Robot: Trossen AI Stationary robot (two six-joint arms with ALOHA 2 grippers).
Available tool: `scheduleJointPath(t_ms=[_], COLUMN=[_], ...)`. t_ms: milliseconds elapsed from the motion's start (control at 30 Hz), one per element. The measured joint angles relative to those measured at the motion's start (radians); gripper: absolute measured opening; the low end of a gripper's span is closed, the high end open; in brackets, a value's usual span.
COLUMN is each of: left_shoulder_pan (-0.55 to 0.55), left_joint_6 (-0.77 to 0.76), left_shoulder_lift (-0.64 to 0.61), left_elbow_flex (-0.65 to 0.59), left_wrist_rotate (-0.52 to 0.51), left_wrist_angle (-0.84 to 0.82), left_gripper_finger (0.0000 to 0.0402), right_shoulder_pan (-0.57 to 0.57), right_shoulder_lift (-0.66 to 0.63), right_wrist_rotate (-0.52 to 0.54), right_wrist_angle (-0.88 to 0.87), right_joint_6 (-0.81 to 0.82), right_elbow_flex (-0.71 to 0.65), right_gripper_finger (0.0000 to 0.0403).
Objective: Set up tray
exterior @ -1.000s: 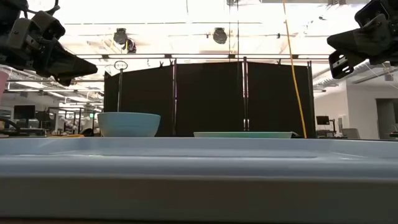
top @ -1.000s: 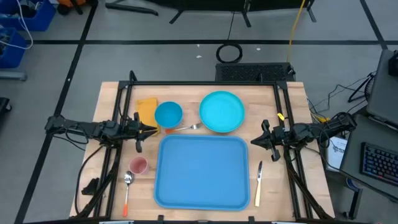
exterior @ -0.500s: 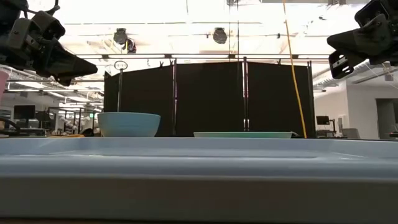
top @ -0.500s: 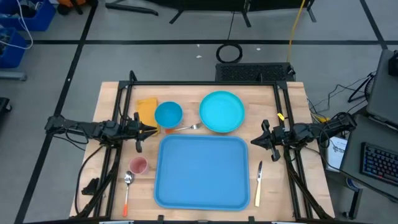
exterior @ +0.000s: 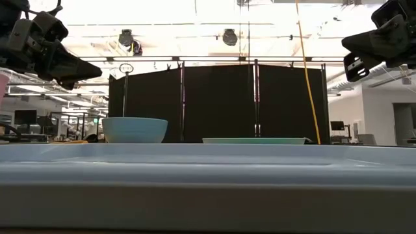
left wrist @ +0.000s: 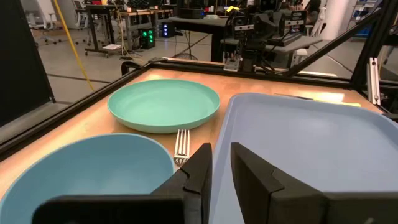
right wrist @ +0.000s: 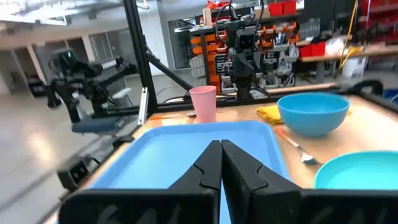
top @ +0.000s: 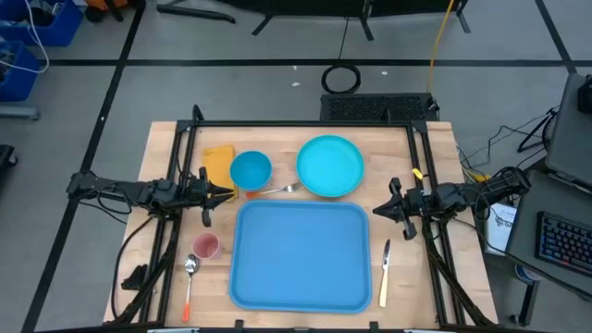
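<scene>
Two arms flank the large flat blue plastic tray (top: 301, 256), which lies empty on the near half of the wooden worktop (top: 435, 148). I see the left gripper (top: 225, 193) hanging above the worktop just off the tray's far left corner, its fingers (left wrist: 198, 171) a narrow gap apart and holding nothing. The right gripper (top: 377, 211) hovers off the tray's right edge, fingers (right wrist: 210, 163) pressed together, also empty.

Beyond the tray's far rim sit a small round blue bowl (top: 250, 170) and a round turquoise plate (top: 330, 166), with a metal fork (top: 280, 189) lying between them, close to the rim. A yellow cloth (top: 217, 165) lies left of the bowl. Left of the tray stand a pink cup (top: 205, 246) and an orange-handled spoon (top: 190, 280); a yellow-handled knife (top: 384, 272) lies just right of it. The black frame rails (top: 183, 148) fence both sides.
</scene>
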Motion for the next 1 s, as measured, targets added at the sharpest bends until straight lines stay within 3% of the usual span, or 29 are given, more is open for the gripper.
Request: scheduleJointPath(t_ms=[133, 400, 733, 1000], left_shoulder_pan=[0.000, 0.000, 0.000, 0.000], left_joint_6=[0.000, 0.000, 0.000, 0.000], left_shoulder_lift=[0.000, 0.000, 0.000, 0.000], left_elbow_flex=[0.000, 0.000, 0.000, 0.000], left_wrist_rotate=[0.000, 0.000, 0.000, 0.000], left_wrist_angle=[0.000, 0.000, 0.000, 0.000], left_gripper_finger=[0.0063, 0.0063, 0.0063, 0.0063], right_shoulder_pan=[0.000, 0.000, 0.000, 0.000], right_shoulder_lift=[0.000, 0.000, 0.000, 0.115], right_wrist_rotate=[-0.002, -0.002, -0.001, 0.132], right_wrist_angle=[0.000, 0.006, 0.352, 0.307], right_joint_6=[-0.082, -0.081, 0.189, 0.407], right_elbow_flex=[0.000, 0.000, -0.001, 0.000], right_gripper_finger=[0.0000, 0.0000, 0.0000, 0.0000])
